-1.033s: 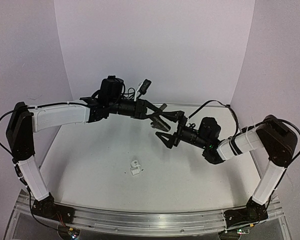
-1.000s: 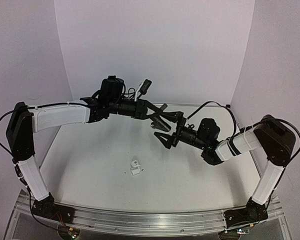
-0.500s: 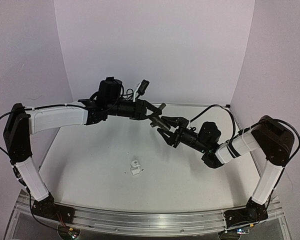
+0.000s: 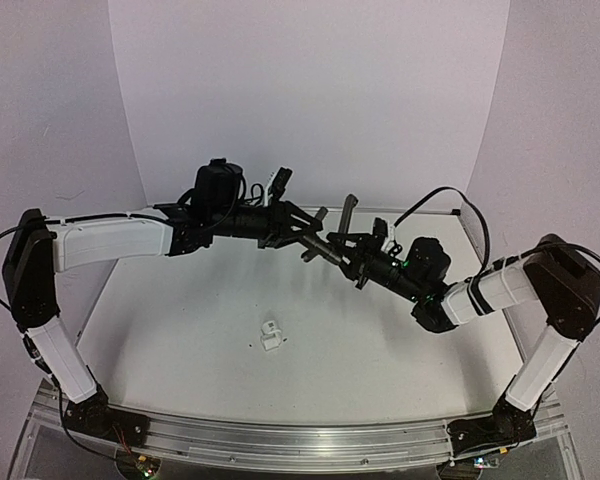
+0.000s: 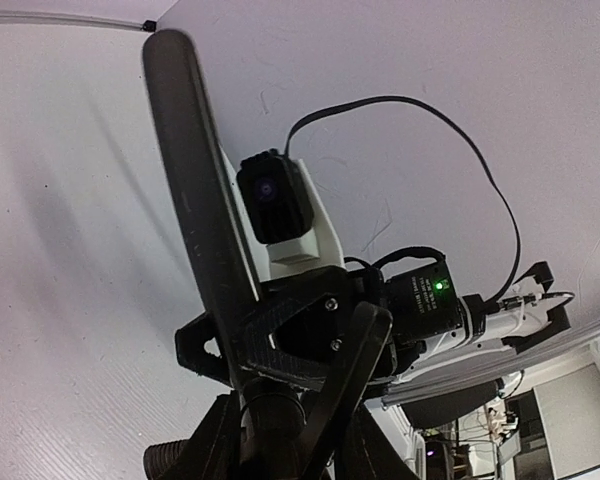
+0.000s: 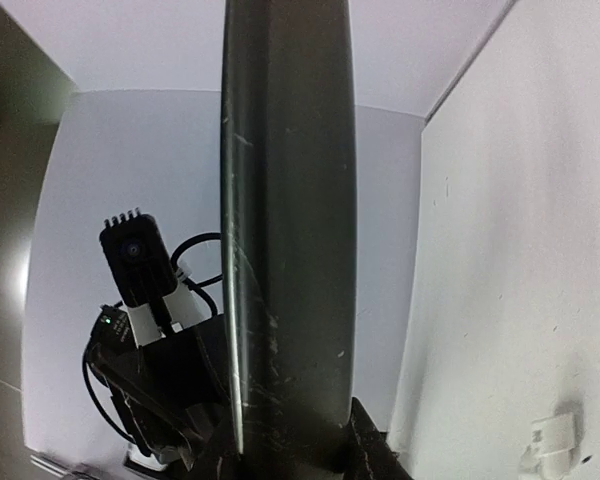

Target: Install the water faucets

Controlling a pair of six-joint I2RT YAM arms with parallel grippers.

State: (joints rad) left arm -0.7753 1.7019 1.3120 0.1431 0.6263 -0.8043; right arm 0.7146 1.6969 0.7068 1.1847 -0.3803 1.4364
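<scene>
A thin black bent metal spout of the water faucets hangs in mid-air over the table's middle, held between both arms. My left gripper is shut on its lower end; in the left wrist view the spout runs up and away from my left gripper. My right gripper meets it from the right and is shut on the same spout, which fills the right wrist view as a dark bar. The small white fitting lies alone on the table, also seen low right as the white fitting.
The white table is walled by pale panels at the back and sides. A metal rail with both arm bases runs along the near edge. The left arm's wrist camera faces my right wrist closely.
My right gripper moved slightly right beside the spout and went from open to shut on it. The left arm shifted slightly with the spout still in its grip.
</scene>
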